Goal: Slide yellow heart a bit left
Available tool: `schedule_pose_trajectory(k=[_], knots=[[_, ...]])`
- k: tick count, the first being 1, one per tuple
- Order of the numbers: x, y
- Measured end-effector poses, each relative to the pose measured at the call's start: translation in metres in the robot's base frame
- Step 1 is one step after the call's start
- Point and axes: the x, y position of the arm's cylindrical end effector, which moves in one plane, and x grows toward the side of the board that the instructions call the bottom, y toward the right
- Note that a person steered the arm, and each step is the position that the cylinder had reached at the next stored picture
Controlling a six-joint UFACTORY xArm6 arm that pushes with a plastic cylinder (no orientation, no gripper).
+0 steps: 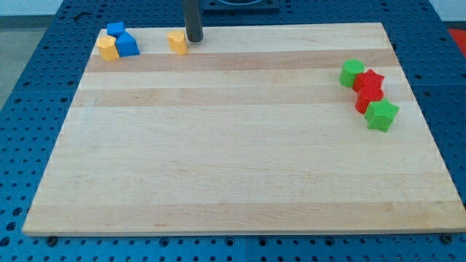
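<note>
- My tip (194, 40) sits just beside the yellow heart (177, 41), at its 3 o'clock, on the tabletop (233, 160)
- No claw is in view, so its state cannot be told

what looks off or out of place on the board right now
Nothing stands out. The blocks sit whole on the wooden board: a yellow and blue cluster at the view's top left, the yellow heart close to its right, my tip just right of the heart, and a green and red cluster at the view's right.
</note>
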Motion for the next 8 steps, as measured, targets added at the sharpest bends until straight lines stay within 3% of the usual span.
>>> schedule_pose_trajectory(k=[2,4,8], knots=[[0.019,0.052],[0.019,0.014],[0.033,-0.002]])
